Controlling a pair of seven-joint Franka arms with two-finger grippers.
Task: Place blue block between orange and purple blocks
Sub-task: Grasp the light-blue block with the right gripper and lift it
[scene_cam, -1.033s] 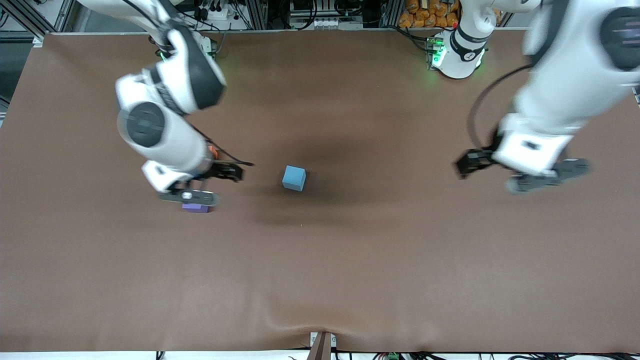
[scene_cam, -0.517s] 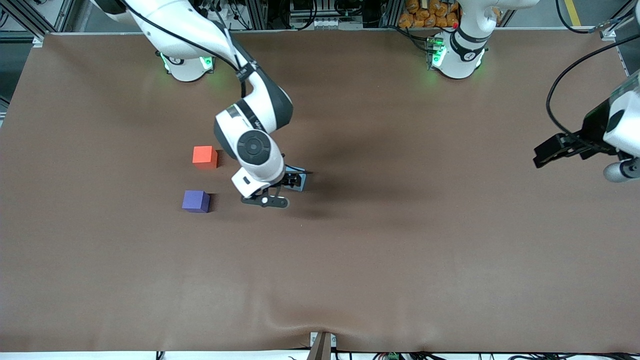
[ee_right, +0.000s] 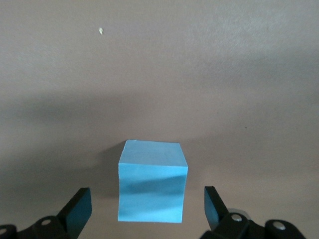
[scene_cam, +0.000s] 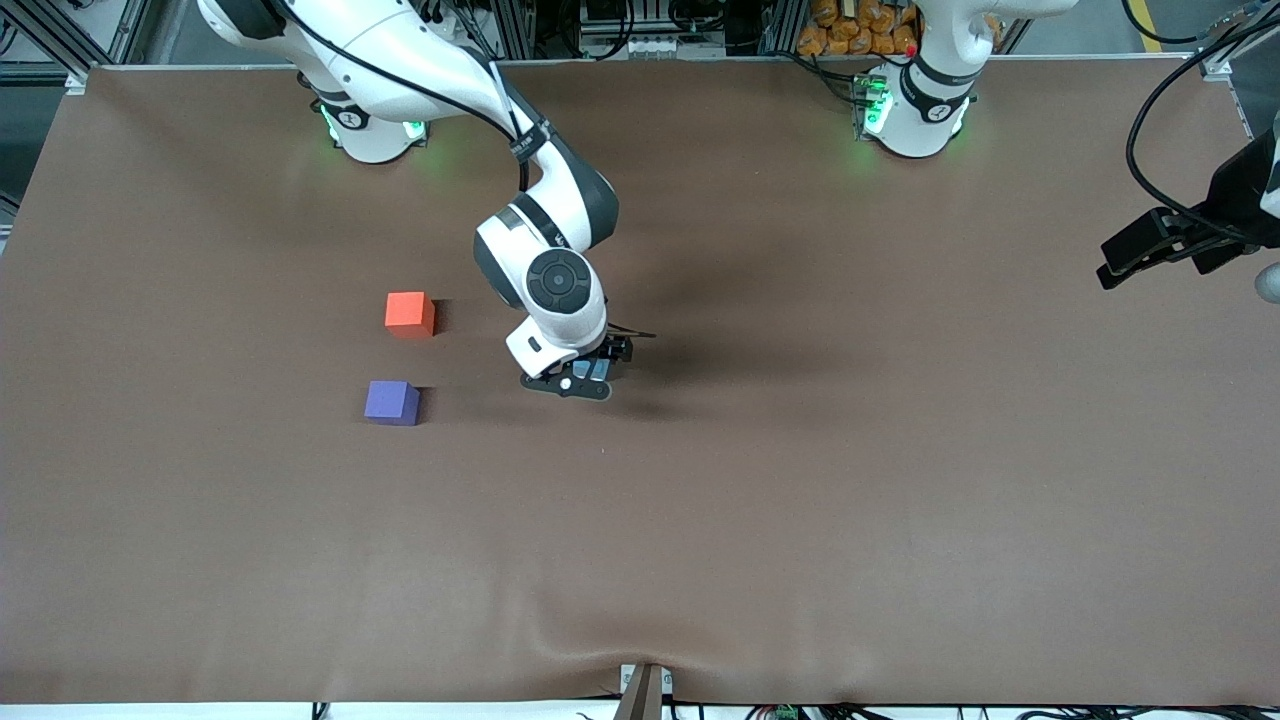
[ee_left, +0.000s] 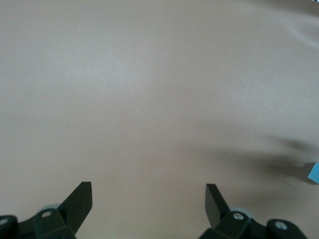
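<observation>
The blue block (ee_right: 152,181) sits on the brown table between the spread fingers of my right gripper (ee_right: 148,199), with a gap on each side. From the front, the right gripper (scene_cam: 580,375) hangs low over the block, and only a sliver of the blue block (scene_cam: 598,369) shows. The orange block (scene_cam: 409,313) and the purple block (scene_cam: 391,402) stand apart toward the right arm's end, the purple one nearer the camera. My left gripper (ee_left: 148,191) is open and holds nothing above bare table at the left arm's end.
A brown cloth (scene_cam: 760,520) covers the whole table and is wrinkled at its near edge. The gap between the orange and purple blocks is about one block wide. The two arm bases (scene_cam: 372,130) stand along the table's back edge.
My right arm swung from above the purple block across to the blue block and lowered around it. My left arm drew back toward its end of the table.
</observation>
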